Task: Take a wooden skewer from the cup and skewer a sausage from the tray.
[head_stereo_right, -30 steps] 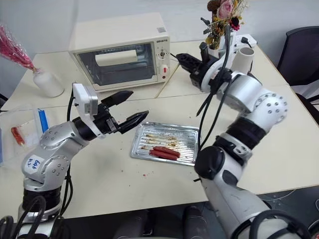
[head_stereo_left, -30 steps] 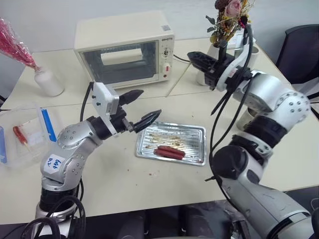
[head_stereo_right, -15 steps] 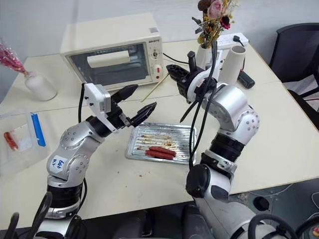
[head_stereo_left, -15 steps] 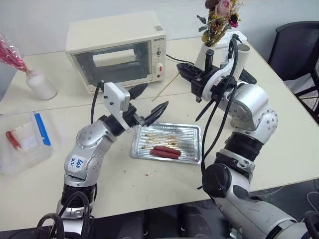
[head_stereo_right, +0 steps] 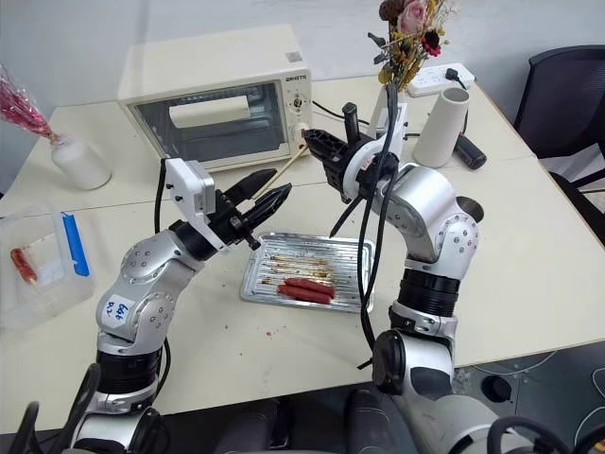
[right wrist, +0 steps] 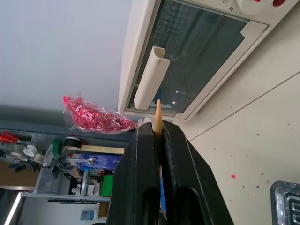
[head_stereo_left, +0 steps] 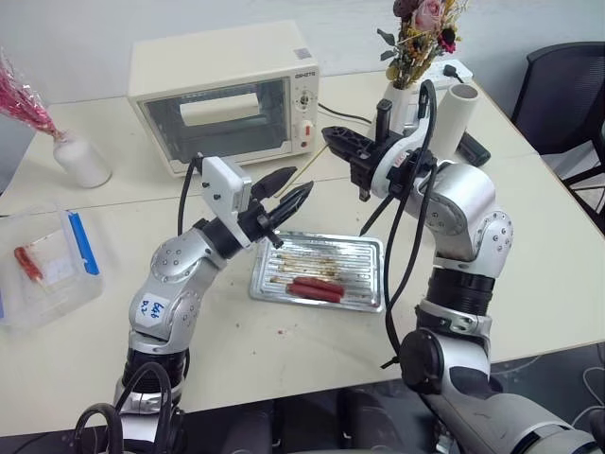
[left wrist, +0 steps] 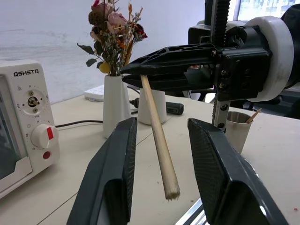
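Here, a two-armed robot leans over a pale table, partway through its job. The right gripper [head_stereo_right: 317, 144] has its two black fingers pressed together on a wooden skewer [head_stereo_right: 280, 169], held in the air above the table, just in front of a cream toaster oven [head_stereo_left: 222, 90] at the far side. The skewer slants down and to the left toward the left gripper [head_stereo_left: 288, 194]. In the left wrist view the stick's blunt end hangs between that gripper's two fingers [left wrist: 112, 178], which stand apart on either side without touching it.

Below and slightly nearer lies the metal tray [head_stereo_left: 365, 251], with two reddish-brown sausages side by side in its near half; the sausage [head_stereo_left: 317, 289] to be speared rests there untouched. The cup [left wrist: 236, 129], with another stick poking out, sits on the table beyond the right arm in the left wrist view.

By this reading, taking the skewer from the cup is done. What looks to be left is settling the stick between the two grippers, lowering it to the tray, and piercing a sausage.
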You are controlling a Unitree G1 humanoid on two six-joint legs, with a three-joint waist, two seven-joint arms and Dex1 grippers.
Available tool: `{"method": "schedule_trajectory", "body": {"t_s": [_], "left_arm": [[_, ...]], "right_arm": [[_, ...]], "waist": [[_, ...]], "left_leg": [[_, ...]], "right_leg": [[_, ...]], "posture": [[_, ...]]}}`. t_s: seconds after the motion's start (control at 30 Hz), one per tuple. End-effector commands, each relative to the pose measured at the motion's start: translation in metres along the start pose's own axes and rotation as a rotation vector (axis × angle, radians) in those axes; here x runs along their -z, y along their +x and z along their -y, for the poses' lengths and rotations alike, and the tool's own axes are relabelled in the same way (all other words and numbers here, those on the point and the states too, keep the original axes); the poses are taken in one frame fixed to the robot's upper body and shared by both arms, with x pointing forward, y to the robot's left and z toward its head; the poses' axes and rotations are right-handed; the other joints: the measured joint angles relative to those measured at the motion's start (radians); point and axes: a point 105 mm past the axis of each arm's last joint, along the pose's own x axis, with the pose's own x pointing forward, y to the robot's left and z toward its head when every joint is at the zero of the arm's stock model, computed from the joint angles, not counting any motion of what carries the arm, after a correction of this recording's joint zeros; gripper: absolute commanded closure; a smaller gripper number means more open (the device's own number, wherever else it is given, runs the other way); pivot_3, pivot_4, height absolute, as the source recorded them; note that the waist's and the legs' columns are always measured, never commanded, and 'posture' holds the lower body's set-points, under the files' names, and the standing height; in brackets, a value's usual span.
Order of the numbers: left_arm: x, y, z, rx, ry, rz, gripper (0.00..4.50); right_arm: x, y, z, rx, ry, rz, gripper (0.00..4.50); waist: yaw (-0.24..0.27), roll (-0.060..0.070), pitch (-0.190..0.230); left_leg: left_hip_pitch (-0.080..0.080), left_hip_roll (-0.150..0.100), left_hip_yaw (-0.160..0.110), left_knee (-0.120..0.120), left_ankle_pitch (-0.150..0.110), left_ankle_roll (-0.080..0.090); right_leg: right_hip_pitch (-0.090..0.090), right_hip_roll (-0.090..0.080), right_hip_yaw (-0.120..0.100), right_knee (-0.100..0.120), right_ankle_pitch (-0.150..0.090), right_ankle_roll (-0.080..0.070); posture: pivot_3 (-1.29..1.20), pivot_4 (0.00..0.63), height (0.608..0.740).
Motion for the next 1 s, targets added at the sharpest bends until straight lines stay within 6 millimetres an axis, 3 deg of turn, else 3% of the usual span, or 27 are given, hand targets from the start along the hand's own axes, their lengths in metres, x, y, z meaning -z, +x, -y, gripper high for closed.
{"method": "schedule_trajectory", "body": {"t_s": [0.03, 0.2, 0.4, 0.93, 0.97, 1.0], "left_arm": [[-0.015, 0.003, 0.005, 0.016, 0.038, 0.046, 2.65], [-0.018, 0.002, 0.000, -0.016, 0.038, 0.068, 2.65], [-0.020, 0.004, 0.001, -0.023, 0.034, 0.082, 4.46], [-0.013, 0.001, -0.005, -0.040, 0.038, 0.044, 4.49], [-0.015, -0.002, -0.009, -0.047, 0.047, 0.038, 4.50], [-0.016, -0.006, -0.013, -0.053, 0.060, 0.030, 4.50]], "right_arm": [[-0.001, -0.005, -0.015, -0.064, -0.026, 0.009, 4.50], [-0.001, -0.005, -0.013, -0.059, -0.035, 0.010, 4.50], [-0.004, -0.005, -0.013, -0.060, -0.034, 0.021, 4.50], [-0.005, -0.006, -0.017, -0.073, -0.046, 0.015, 4.50], [-0.006, -0.006, -0.018, -0.075, -0.067, 0.013, 3.98], [-0.006, -0.007, -0.019, -0.072, -0.098, 0.010, 3.78]], "waist": [[0.000, 0.000, 0.000], [0.001, 0.000, 0.000], [0.001, 0.000, 0.000], [0.001, 0.000, 0.000], [0.001, 0.000, 0.000], [0.001, 0.000, 0.000]], "left_leg": [[0.000, 0.000, 0.000, 0.000, 0.000, 0.000], [0.000, 0.000, 0.000, 0.000, 0.000, 0.000], [0.000, 0.000, 0.000, 0.000, 0.000, 0.000], [0.000, 0.001, 0.000, 0.000, 0.000, 0.001], [0.000, 0.001, 0.000, 0.000, 0.000, 0.001], [0.000, 0.001, 0.000, 0.000, 0.000, 0.001]], "right_leg": [[0.000, 0.000, 0.000, 0.000, 0.000, 0.000], [0.000, 0.000, 0.000, 0.000, 0.000, 0.000], [0.000, 0.000, 0.000, 0.000, 0.000, 0.000], [0.000, 0.000, 0.000, -0.001, 0.000, 0.000], [0.000, 0.000, 0.000, -0.001, 0.000, 0.000], [0.000, 0.000, 0.000, -0.001, 0.000, 0.000]], "posture": [[0.00, 0.150, 0.740], [0.00, 0.150, 0.740], [0.00, 0.150, 0.740], [0.00, 0.150, 0.740], [0.00, 0.150, 0.740], [0.00, 0.150, 0.740]]}}
